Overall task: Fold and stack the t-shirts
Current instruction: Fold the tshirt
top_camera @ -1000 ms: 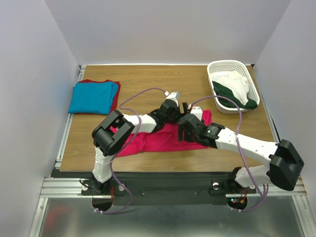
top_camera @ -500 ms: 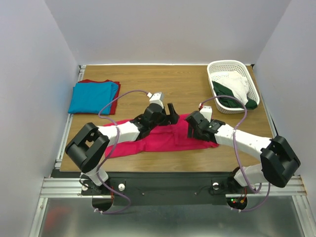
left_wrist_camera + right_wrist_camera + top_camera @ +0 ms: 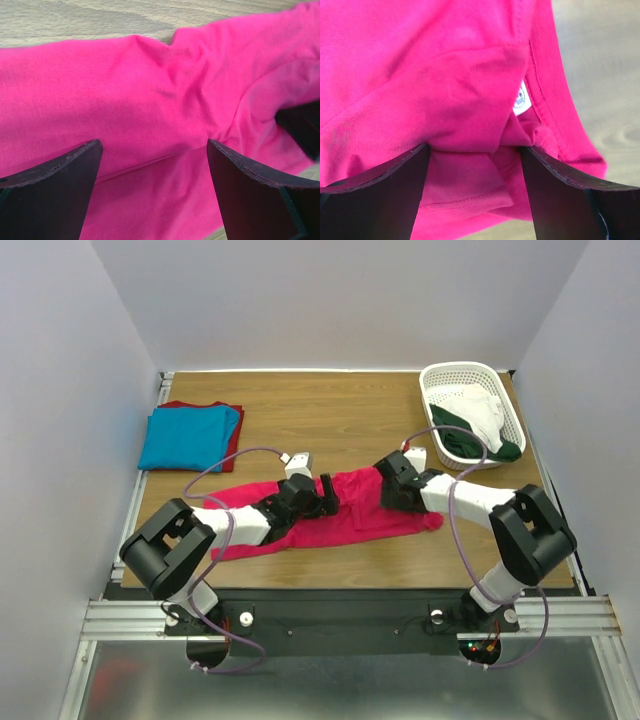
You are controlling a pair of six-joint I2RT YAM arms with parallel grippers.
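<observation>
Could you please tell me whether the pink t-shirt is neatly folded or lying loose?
Loosely bunched, not neatly folded: the pink t-shirt lies as a long, wrinkled band, doubled over near its neck label.

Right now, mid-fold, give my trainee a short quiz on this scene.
1. True or false: the folded turquoise-blue cotton t-shirt lies on the dark red cotton t-shirt.
2. What is in the white plastic lattice basket? A white and dark green cloth; B a turquoise shirt; C nothing.
3. Fill in: the left gripper and right gripper are both ___ over the crimson-pink cotton t-shirt.
Key: 1 true; 2 A; 3 open.
</observation>
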